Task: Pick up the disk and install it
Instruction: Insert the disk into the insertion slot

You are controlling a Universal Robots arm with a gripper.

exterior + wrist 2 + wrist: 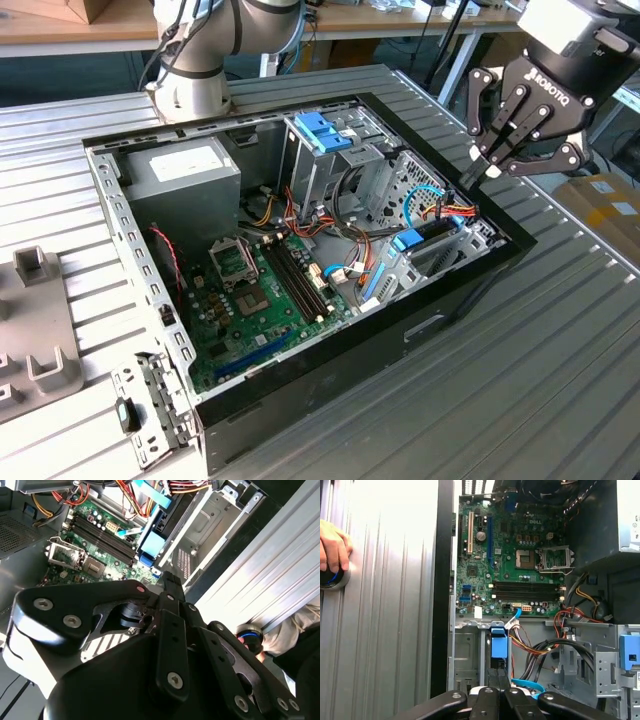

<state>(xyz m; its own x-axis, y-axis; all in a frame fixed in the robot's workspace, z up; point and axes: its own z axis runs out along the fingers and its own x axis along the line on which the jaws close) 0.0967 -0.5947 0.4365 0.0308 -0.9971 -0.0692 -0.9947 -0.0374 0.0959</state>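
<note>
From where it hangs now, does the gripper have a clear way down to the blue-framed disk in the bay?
Not straight down. The gripper hangs shut above the case's edge, off to the side of the disk. The cable bundle right beside the disk leaves little room, too.

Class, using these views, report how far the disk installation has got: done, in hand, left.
Done: the disk sits on edge in a bay of the computer case, at the exterior view's right, blue carrier showing. In hand: nothing; the gripper hangs shut above the case's edge, apart from the disk. Left: whether it is fully seated cannot be told.
</note>
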